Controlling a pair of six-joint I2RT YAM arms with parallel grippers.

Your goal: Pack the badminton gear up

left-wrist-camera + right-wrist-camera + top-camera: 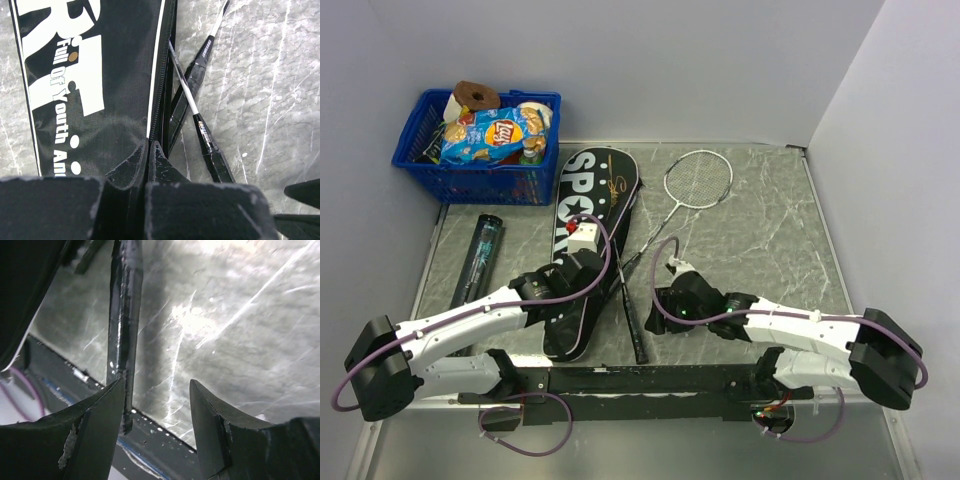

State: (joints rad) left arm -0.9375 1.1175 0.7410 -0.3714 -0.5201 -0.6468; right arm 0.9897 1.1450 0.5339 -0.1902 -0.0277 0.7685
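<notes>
Nearest the lens on my left wrist was my own left gripper, its jaws pressed tight together right at the zip edge of the black bag. Whether any fabric was nipped between them I could not tell. White lettering on that one bag read SPORT in large capitals and, smaller, "Full Of Youth An", cut off by my fingers.

My right gripper stood spread. The black handle of the first racket lay just beside one finger, not pinched. I counted two rackets: that one, and a second racket with its white head out on the grey table, their shafts crossing beside the bag. Print on the shafts was too fine to read.

One dark tube lay left of the bag, its teal lettering illegible. One blue basket at the far left held one Lay's packet.
</notes>
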